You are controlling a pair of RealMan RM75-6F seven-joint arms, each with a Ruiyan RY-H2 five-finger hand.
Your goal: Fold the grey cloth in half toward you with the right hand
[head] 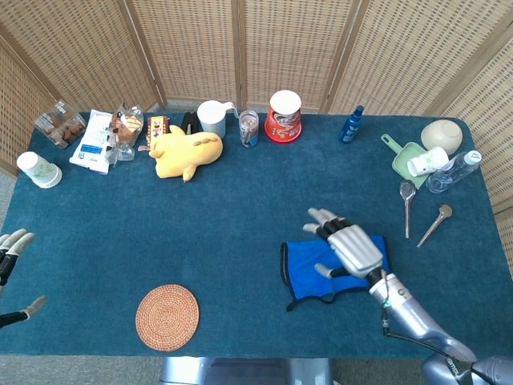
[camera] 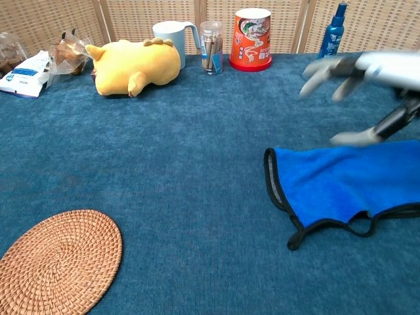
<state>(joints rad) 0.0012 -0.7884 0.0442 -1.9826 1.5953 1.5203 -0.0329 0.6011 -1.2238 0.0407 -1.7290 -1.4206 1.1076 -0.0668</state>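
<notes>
The cloth [head: 303, 269] lies on the blue table at front right. It looks bright blue with a dark trim, and in the chest view the cloth [camera: 335, 184] lies flat with a small loop at its near edge. My right hand [head: 349, 245] is above its right half, fingers spread and holding nothing. The chest view shows the right hand [camera: 354, 69] blurred and raised clear of the fabric. At the left edge of the head view, my left hand [head: 11, 249] shows only in part, fingers apart and empty.
A round woven coaster [head: 167, 317] lies at front left. Along the back are a yellow plush [head: 186, 150], a white mug [head: 212, 117], a red noodle cup [head: 284, 116] and a blue bottle [head: 351, 124]. Two spoons [head: 407, 207] and a green tray [head: 409, 160] sit at right.
</notes>
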